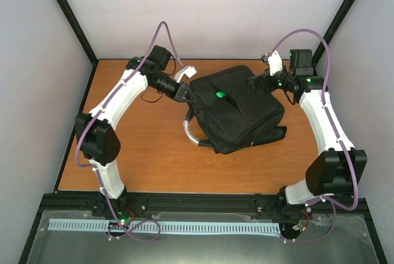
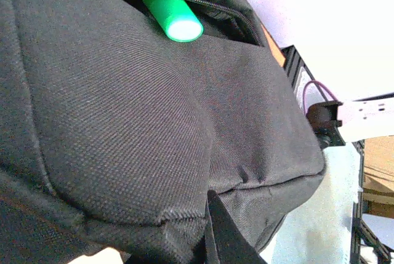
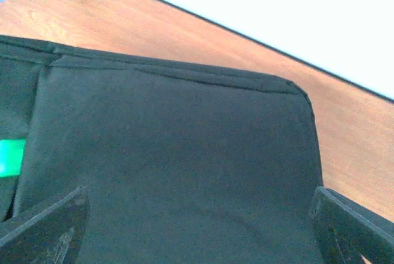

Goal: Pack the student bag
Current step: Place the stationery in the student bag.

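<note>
While the student bag (image 1: 246, 116) half hides a green tube (image 2: 172, 16), left jaws meet, right jaws gape.

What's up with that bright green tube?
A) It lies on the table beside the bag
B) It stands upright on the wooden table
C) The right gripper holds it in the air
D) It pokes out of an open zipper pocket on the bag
D: the green tube sticks out of the unzipped slot in the black bag, its rounded end showing just past the zipper teeth.
</note>
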Available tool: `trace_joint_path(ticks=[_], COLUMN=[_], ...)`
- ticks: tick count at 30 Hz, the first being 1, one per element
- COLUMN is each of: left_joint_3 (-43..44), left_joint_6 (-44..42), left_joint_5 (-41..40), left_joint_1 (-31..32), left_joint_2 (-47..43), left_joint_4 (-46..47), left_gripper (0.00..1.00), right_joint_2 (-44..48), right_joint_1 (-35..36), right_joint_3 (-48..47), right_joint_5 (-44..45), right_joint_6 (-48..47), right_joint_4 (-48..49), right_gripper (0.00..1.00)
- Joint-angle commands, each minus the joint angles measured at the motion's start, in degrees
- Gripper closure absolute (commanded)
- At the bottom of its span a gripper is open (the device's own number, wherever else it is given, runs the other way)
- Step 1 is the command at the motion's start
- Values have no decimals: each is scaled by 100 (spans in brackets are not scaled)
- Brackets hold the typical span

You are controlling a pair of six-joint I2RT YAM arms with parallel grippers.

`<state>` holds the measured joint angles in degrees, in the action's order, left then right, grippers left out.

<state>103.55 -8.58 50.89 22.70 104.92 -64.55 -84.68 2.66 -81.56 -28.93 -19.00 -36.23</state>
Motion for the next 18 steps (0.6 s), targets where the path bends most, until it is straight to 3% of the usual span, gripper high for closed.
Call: trace_joint_path(ticks=[1, 11, 18], left_joint_3=[180, 304, 294], left_joint_6=[-210, -265, -361], left_joint_5=[158, -11, -146], left_joint_1=[105, 206, 217], left_joint_2=[-86, -16, -84], left_joint_4=[196, 179, 151], left_gripper=[99, 99, 99], right_joint_2=[36, -414, -804], right_joint_1=[167, 1055, 1770], right_joint_3=[289, 38, -33], right_joint_5=[-293, -179, 1358], right_joint_6=[169, -318, -424], right_joint_4=[-81, -125, 74], right_gripper=[0, 0, 0])
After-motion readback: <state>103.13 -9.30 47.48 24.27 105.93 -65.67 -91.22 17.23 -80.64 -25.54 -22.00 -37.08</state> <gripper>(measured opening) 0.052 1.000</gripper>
